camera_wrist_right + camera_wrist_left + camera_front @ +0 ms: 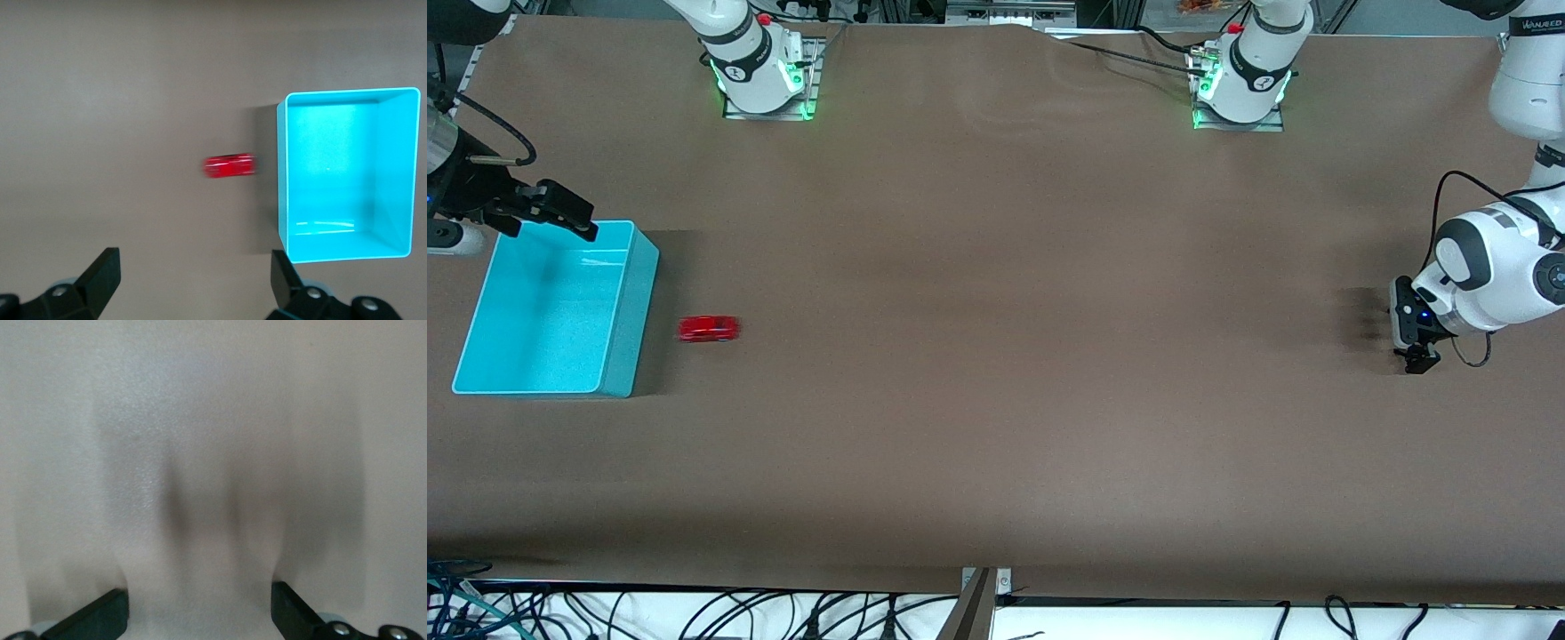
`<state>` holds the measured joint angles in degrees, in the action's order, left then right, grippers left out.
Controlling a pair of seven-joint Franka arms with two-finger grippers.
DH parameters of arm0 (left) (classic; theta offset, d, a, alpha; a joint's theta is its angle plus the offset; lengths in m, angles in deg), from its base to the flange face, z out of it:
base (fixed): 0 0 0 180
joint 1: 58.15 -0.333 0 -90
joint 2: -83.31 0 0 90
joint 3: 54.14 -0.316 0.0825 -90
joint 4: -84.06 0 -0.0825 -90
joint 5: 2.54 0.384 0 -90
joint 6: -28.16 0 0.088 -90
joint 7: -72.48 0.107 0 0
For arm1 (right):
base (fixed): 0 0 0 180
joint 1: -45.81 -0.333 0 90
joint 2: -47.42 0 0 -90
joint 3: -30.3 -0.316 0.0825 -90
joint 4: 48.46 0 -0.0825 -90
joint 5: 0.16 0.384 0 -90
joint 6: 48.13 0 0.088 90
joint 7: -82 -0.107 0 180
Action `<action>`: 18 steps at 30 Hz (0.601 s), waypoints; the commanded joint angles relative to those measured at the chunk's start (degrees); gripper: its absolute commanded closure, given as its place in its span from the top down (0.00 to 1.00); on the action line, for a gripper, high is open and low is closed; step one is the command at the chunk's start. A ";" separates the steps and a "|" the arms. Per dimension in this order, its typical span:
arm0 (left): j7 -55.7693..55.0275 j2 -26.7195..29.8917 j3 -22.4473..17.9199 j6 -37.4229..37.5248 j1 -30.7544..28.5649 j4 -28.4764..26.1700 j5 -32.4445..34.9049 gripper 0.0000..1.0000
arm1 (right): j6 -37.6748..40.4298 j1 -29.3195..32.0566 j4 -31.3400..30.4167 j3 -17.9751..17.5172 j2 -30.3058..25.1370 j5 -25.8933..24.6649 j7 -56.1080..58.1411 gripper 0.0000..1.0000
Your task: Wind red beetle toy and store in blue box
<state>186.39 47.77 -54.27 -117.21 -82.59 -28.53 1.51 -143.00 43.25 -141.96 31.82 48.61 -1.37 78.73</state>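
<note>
The red beetle toy [708, 329] [229, 166] lies on the brown table just outside the blue box [551, 311] [333, 173], a short gap from the box's wall that faces the left arm's end. The box holds nothing. My right gripper [569, 218] [193, 277] hangs open over the box's edge farthest from the front camera, with nothing between its fingers [100, 277]. My left gripper [1416, 354] [198, 607] waits open and low over bare table at the left arm's end, well away from the toy.
Both arm bases [765, 76] [1240, 84] stand along the table's edge farthest from the front camera. Wide bare tabletop [1005, 356] lies between the toy and the left gripper. Cables hang below the table's near edge.
</note>
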 commanded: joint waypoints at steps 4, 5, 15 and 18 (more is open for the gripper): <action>0.53 5.04 0.21 0.71 0.17 -0.26 0.17 1.00 | 0.31 -1.58 1.39 -0.11 1.53 -0.55 0.81 1.00; 0.18 6.00 0.30 0.88 0.35 -0.35 0.17 1.00 | 0.04 -1.67 1.39 -0.11 1.62 -0.63 0.81 1.00; -14.05 16.72 0.30 12.91 3.33 -0.52 0.17 1.00 | -1.01 -0.97 1.48 0.24 5.31 -0.81 2.91 1.00; -19.24 20.33 0.30 16.87 4.48 -0.61 0.26 1.00 | -1.72 -0.79 1.48 0.33 6.36 -0.90 5.72 1.00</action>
<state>175.39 60.91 -53.81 -106.52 -80.26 -27.49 1.50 -144.33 41.99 -141.96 32.02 52.83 -1.46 80.45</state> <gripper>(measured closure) 0.000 0.000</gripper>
